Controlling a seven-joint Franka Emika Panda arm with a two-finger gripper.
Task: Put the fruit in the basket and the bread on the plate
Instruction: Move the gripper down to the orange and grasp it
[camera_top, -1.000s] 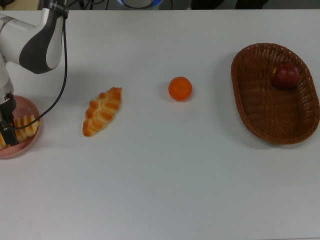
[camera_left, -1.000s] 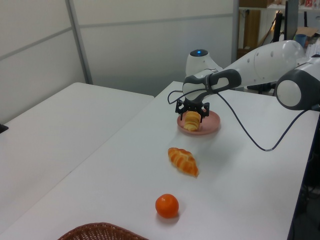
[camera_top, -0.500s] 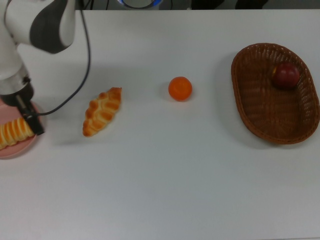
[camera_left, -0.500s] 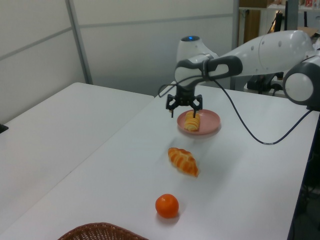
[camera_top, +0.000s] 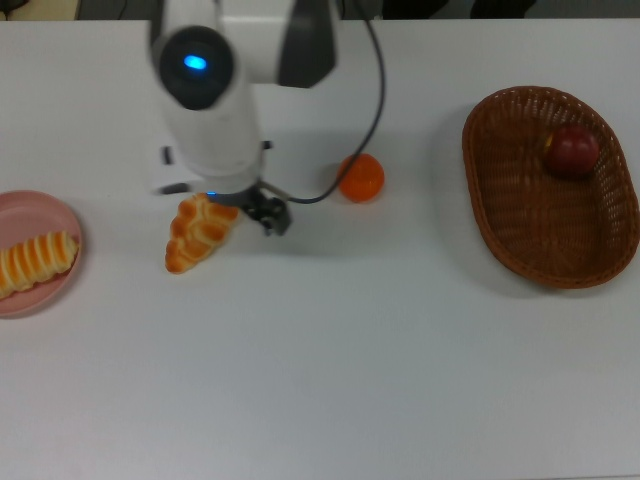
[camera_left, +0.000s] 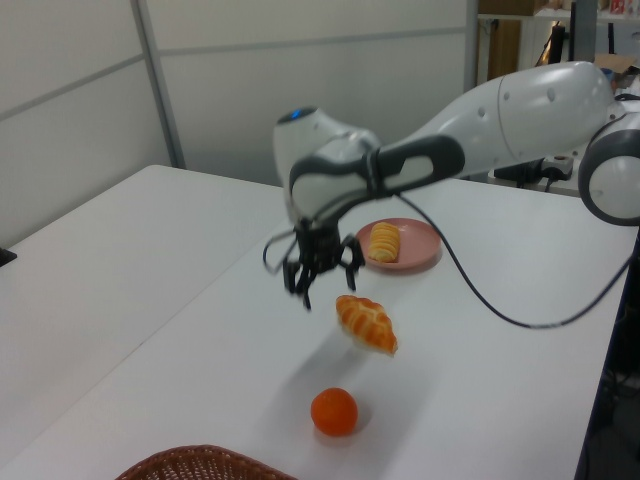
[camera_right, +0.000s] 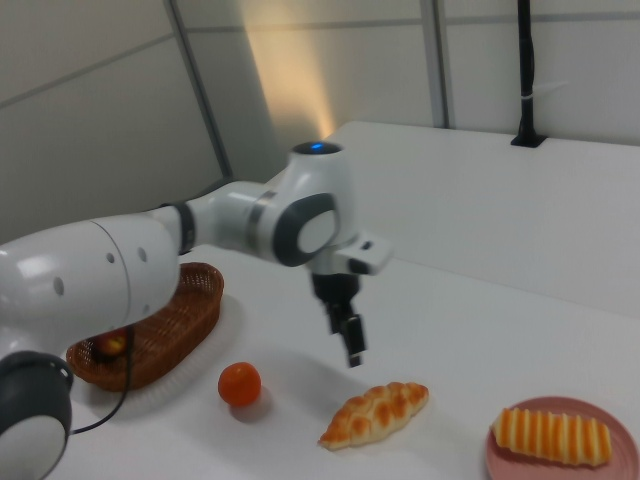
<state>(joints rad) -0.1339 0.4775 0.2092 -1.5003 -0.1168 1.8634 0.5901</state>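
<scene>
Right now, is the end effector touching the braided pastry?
Apart. In the right view the end effector hangs in the air above the table, with white tabletop showing between it and the braided pastry below; the left view agrees.

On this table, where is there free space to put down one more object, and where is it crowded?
In the top view, the table is bare along the whole lower half, and between the tangerine and the basket. It is crowded where the gripper hangs beside the braided bread. The plate holds the striped loaf.
</scene>
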